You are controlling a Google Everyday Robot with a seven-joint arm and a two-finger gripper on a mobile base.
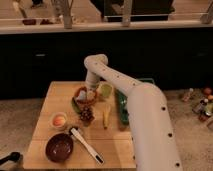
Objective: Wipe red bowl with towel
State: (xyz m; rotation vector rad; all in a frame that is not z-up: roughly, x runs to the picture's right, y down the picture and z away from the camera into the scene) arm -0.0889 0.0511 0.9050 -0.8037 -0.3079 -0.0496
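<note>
A red-rimmed bowl [81, 96] sits at the back middle of the wooden table [117, 145]. A pale, towel-like patch [81, 93] lies inside it. My gripper [90, 93] hangs from the white arm [140, 110] and reaches down into the right side of this bowl, at the pale patch. The wrist hides its tip.
A dark bowl [59, 147] stands at the front left, with a white-handled tool [86, 145] beside it. Also on the table are a small dish holding something orange [59, 120], a dark pine-cone-like object [86, 115], a banana [106, 116], a green cup [105, 90] and a green tray [122, 107].
</note>
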